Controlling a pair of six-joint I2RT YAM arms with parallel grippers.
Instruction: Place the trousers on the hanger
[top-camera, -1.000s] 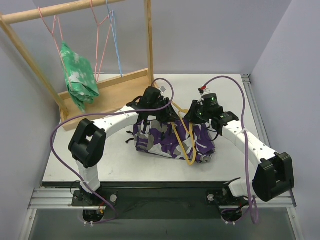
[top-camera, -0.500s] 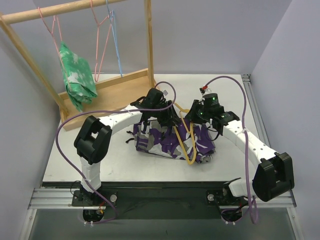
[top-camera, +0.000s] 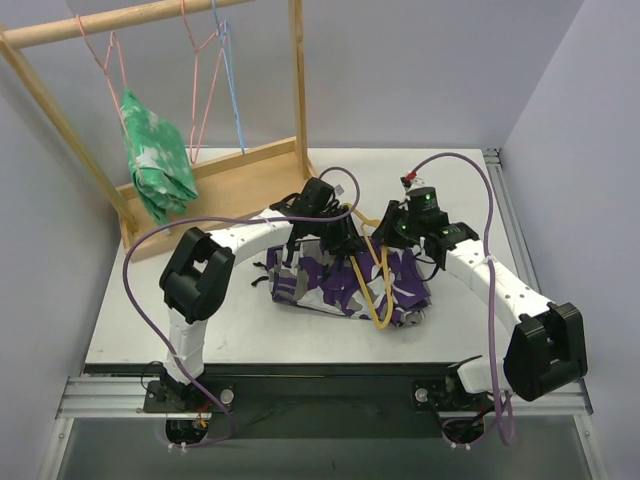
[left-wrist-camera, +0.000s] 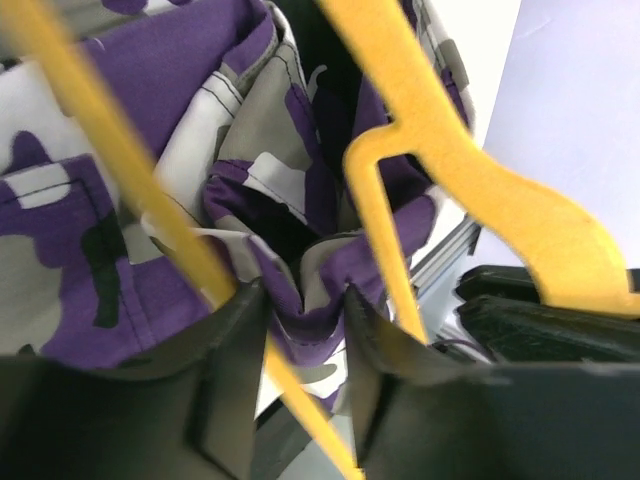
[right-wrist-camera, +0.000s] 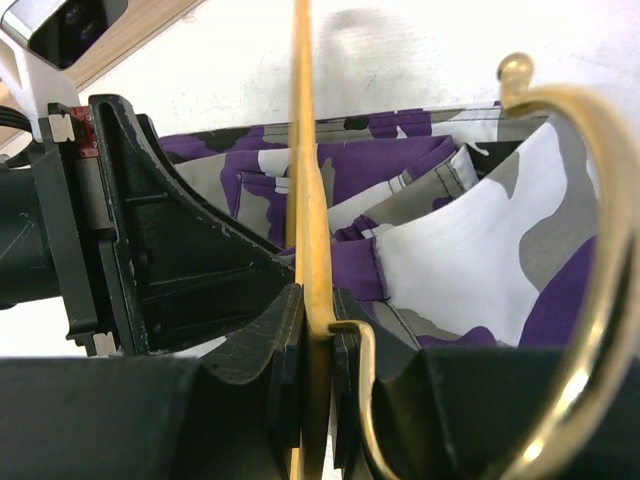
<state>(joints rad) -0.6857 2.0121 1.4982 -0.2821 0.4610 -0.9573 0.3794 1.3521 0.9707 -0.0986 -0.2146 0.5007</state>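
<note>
The left claw (left-wrist-camera: 300, 308) pinches a trousers (left-wrist-camera: 150, 70) fold; the right claw (right-wrist-camera: 317, 345) grips the hanger (right-wrist-camera: 303, 150) wire.

Top view: bright, even overhead light, sharp, faint soft shadows on the counter (top-camera: 200, 330). Left wrist: hanger (left-wrist-camera: 480, 180) close to lens, badly blurred (edges smeared); trousers (left-wrist-camera: 170, 60) behind in better focus. Right wrist: counter washed out near-white, foreground dark.

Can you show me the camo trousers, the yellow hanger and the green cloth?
trousers (top-camera: 300, 287), top view, on a purple and white patch of the cloth.
hanger (right-wrist-camera: 305, 150), right wrist view, on its straight yellow bar.
green cloth (top-camera: 155, 155), top view, on the middle of the hanging bunch.
</note>
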